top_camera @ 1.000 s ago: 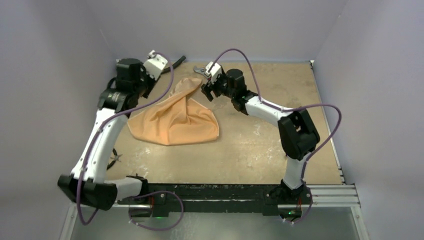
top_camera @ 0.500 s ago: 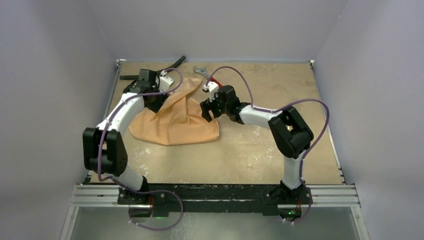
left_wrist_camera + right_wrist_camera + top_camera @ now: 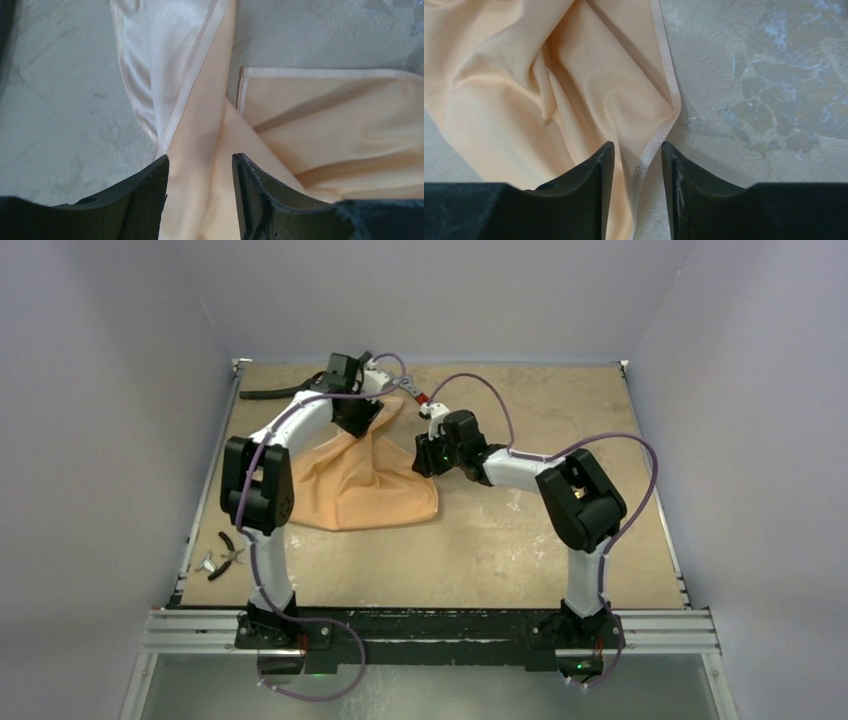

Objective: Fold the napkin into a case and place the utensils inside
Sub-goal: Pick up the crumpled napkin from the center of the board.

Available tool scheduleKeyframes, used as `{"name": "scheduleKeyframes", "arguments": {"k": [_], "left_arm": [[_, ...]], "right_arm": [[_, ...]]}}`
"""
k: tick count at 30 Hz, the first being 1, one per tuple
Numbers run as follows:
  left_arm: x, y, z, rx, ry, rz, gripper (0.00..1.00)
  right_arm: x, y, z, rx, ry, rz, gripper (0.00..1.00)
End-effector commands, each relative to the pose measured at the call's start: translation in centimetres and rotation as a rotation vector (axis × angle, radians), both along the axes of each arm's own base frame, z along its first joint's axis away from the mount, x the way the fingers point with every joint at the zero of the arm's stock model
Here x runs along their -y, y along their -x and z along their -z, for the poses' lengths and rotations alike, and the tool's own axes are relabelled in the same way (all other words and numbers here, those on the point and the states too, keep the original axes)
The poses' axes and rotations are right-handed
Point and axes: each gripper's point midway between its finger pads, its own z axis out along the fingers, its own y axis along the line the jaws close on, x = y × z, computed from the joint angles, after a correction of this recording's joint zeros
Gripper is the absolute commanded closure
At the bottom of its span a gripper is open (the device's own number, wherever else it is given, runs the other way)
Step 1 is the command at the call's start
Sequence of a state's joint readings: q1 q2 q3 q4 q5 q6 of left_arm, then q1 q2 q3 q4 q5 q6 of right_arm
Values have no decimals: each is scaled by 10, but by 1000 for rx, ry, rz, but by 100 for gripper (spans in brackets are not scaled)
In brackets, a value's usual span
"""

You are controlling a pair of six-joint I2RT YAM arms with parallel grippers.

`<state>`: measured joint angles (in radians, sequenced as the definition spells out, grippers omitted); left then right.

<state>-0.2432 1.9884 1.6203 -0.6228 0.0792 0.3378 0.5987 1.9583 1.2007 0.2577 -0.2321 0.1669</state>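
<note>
The peach-orange napkin (image 3: 365, 480) lies crumpled on the table, with one narrow tip reaching toward the far edge. My left gripper (image 3: 357, 416) is over that far tip. In the left wrist view it (image 3: 200, 167) is open, with a fold of the napkin (image 3: 200, 125) between its fingers. My right gripper (image 3: 428, 454) is at the napkin's right edge. In the right wrist view it (image 3: 637, 155) is open, with the napkin's hem (image 3: 659, 135) between its fingers. Small slim dark and shiny pieces (image 3: 222, 558), perhaps the utensils, lie at the near left, too small to tell.
A red-handled steel wrench (image 3: 414, 391) lies at the far edge just behind both grippers. A curved black hose (image 3: 268, 393) lies at the far left corner. Bare tabletop (image 3: 560, 420) extends to the right of the napkin.
My left arm has swung from the far left corner to the right, onto the napkin's far tip. My right gripper has come down and nearer, onto the napkin's right edge.
</note>
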Motion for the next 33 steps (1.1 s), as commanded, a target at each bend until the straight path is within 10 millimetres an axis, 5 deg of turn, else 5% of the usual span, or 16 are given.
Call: {"name": "scheduleKeyframes", "arguments": {"k": [1,4,7,9,13,16,21,26,33], "left_arm": [[13,-15,16,-22,13,-15,52],[7,-7,38,-72,-21,-13,64],[2,4,53,-120,-50,0,98],[-3,9,54,-123,-75,-12,100],[-7,3,15,0,-62,-34,100],[-11,-8,-27,98,-60,-75,100],[-13,-10,-87,201,-16,-141,100],[-8,0,-121,237,55,-151,100],[-8,13,-145,263,87,-152,100]], "right_arm": [[-2,10,-16,-41,-116,-11,59],[-1,14,-18,-55,-137,-22,68],[-4,16,-20,-76,-148,-41,89],[-7,13,-24,-89,-159,-45,100],[-2,-4,-45,-54,-159,15,100],[20,-21,-75,12,-180,132,100],[85,-29,-142,192,-196,395,100],[152,-18,-182,308,-194,626,100],[171,-8,-167,269,-117,695,100]]}}
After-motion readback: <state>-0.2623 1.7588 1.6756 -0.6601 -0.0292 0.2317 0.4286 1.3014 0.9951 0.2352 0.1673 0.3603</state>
